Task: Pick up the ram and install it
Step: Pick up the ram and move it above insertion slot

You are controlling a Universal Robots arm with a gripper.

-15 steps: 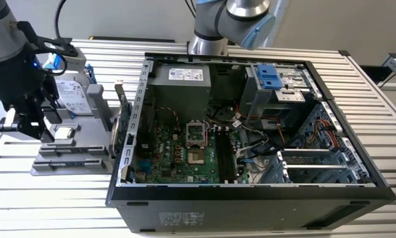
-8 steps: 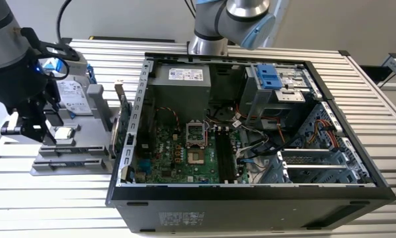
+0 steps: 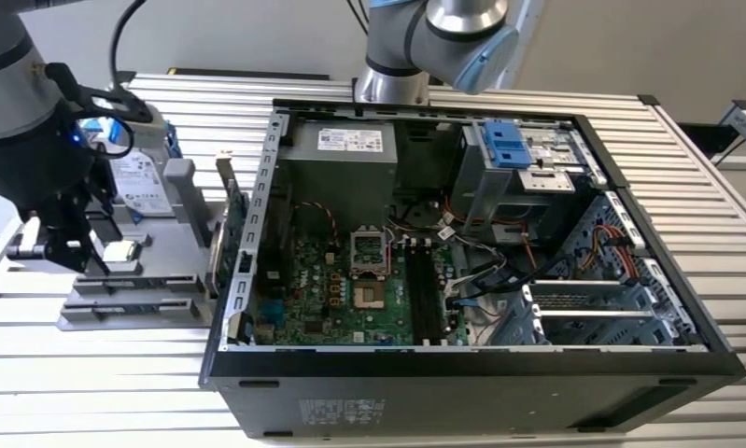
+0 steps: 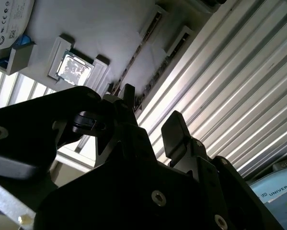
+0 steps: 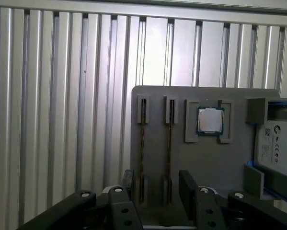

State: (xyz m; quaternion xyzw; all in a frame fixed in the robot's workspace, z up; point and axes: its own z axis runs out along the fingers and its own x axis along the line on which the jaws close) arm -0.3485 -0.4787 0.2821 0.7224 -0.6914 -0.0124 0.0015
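Note:
Two ram sticks [image 5: 143,146] [image 5: 169,143] stand on edge in parallel grooves of a grey holder block [image 5: 205,163], which lies on the slatted table at the exterior view's left [image 3: 111,317]. My gripper [image 5: 158,187] hangs just above the near end of these grooves. It is open, with one black finger [image 5: 129,179] outside one stick and the other finger [image 5: 189,184] outside the second. In the second wrist view the gripper [image 4: 150,115] has nothing between its fingers, and a ram stick [image 4: 133,60] shows beyond them. In the exterior view the gripper [image 3: 80,261] hovers over the holder.
The holder also carries a processor chip [image 5: 210,120] and a hard drive [image 5: 277,148]. An open computer case [image 3: 671,308] lies to the exterior view's right, with black memory slots [image 3: 423,289] on its green board. A green expansion card [image 3: 235,247] stands by the case's left wall.

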